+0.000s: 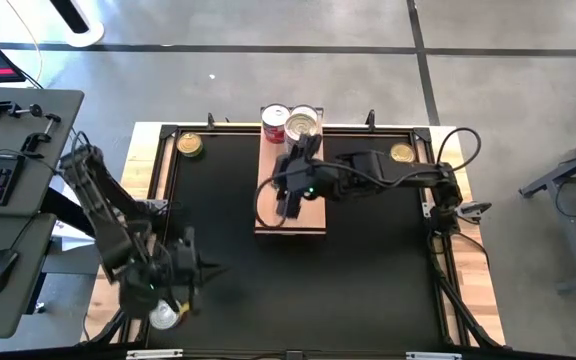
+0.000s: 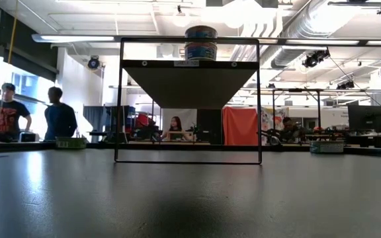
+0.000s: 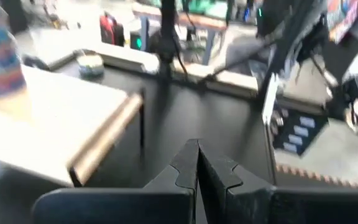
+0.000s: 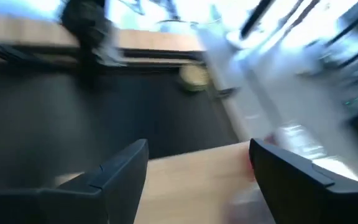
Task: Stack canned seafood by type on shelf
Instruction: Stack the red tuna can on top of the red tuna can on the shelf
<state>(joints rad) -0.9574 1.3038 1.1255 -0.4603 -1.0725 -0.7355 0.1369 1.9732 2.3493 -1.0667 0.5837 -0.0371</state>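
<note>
1. Where the shelf point(image 1: 290, 215) spans the mat's point(image 1: 368, 270) far-middle, we see two tin stacks point(image 1: 290, 123) at its far end.
2. Our right gripper point(image 1: 290, 205) hovers over the shelf, fingers spread, empty.
3. Our left gripper point(image 3: 197, 163) waits clenched near the mat's near-left corner.

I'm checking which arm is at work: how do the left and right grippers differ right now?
The left gripper is shut, fingers pressed together; the right gripper stands open and empty. The left gripper sits near the table's front-left corner, off the shelf; the right gripper reaches over the shelf, near the cans. Both have dark fingers.
</note>
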